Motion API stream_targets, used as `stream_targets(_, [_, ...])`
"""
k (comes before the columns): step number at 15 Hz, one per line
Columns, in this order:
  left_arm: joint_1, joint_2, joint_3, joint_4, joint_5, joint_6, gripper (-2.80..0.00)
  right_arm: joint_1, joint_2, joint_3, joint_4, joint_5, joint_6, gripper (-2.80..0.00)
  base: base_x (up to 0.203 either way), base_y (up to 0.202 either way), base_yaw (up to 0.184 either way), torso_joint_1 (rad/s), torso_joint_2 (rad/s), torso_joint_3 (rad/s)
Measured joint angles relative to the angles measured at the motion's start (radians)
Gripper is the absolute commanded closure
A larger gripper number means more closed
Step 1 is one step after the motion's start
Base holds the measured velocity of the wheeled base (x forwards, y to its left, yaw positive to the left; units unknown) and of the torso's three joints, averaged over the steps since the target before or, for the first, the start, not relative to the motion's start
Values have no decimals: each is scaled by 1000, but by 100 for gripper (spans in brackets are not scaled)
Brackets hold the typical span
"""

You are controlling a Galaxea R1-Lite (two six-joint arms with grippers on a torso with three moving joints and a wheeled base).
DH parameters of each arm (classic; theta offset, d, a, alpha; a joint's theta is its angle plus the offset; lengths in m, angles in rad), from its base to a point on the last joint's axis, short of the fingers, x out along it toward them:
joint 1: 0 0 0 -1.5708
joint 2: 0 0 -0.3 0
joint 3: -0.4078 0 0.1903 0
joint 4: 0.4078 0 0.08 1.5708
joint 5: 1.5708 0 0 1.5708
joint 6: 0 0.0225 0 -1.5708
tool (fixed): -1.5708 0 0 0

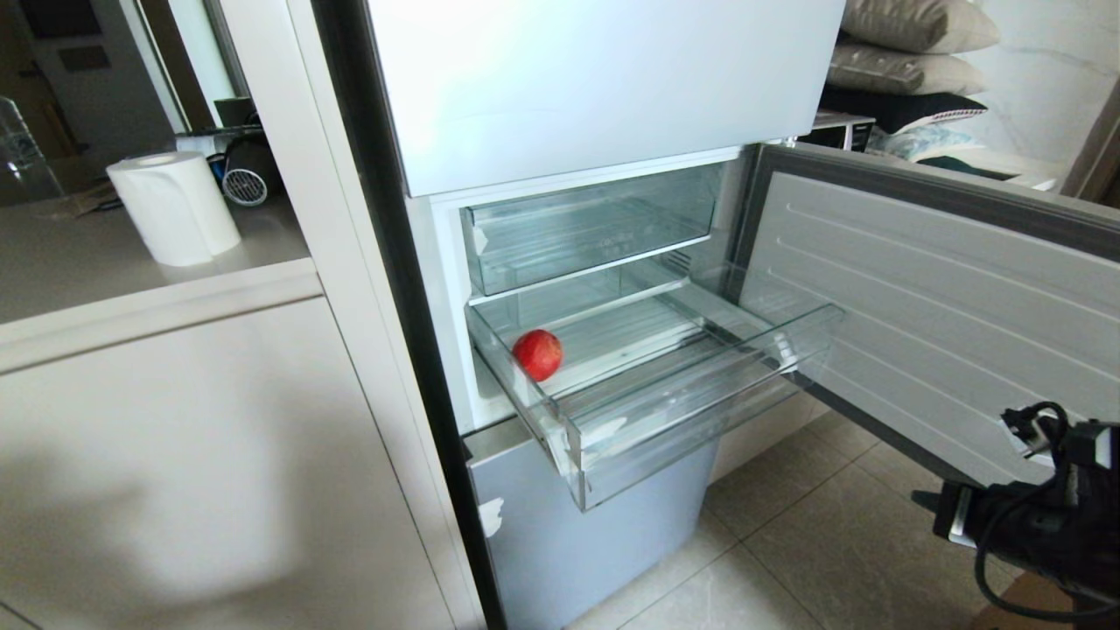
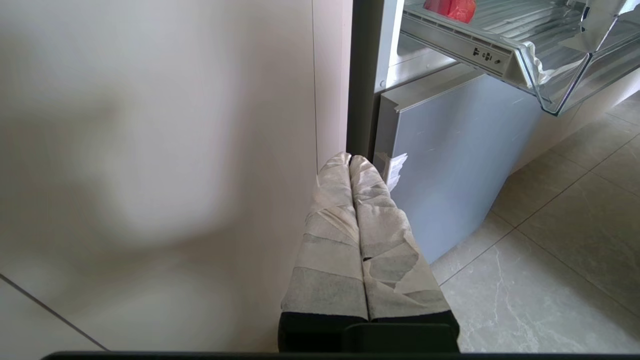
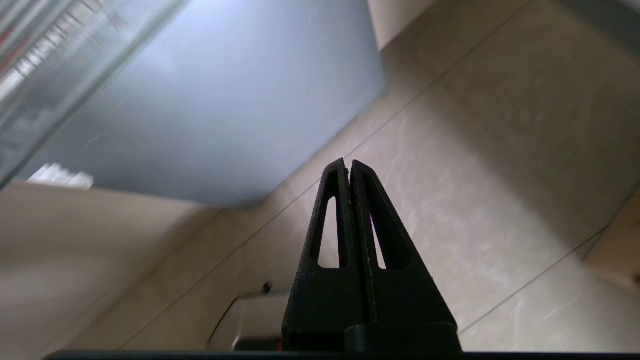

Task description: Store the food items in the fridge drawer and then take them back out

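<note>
One food item, a small round red fruit (image 1: 536, 353), lies at the left end of the fridge drawer (image 1: 700, 411). That clear ribbed drawer stands pulled out of the fridge. The left wrist view catches the fruit (image 2: 450, 7) and the drawer (image 2: 500, 50) from the side. My left gripper (image 2: 350, 157) is shut and empty, its tape-wrapped fingers (image 2: 330, 240) low beside the white cabinet and the fridge's edge. My right gripper (image 3: 348, 162) is shut on nothing, low over the tiled floor below the drawer. The right arm (image 1: 1032, 516) shows at the lower right of the head view.
The fridge door (image 1: 945, 297) stands open to the right of the drawer. A clear flat-fronted bin (image 1: 595, 227) sits above the drawer and a silver-blue panel (image 1: 595, 525) below it. A paper towel roll (image 1: 175, 206) stands on the counter to the left.
</note>
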Motion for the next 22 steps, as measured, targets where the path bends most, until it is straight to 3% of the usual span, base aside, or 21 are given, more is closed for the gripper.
stream_targets(3, [0,0,0,0,0,0,0,118,8,-31,-6,-115,3,0,0,0,0,0,0,0])
stream_targets(9, [0,0,0,0,0,0,0,332,28,-42,-10,-152,1,0,0,0,0,0,0,0])
stream_targets(19, [0,0,0,0,0,0,0,354,58,1,-119,-159,9,0,0,0,0,0,0,0])
stream_targets(22, [0,0,0,0,0,0,0,354,58,21,-154,-216,9,0,-1,-8,134,4,2,2])
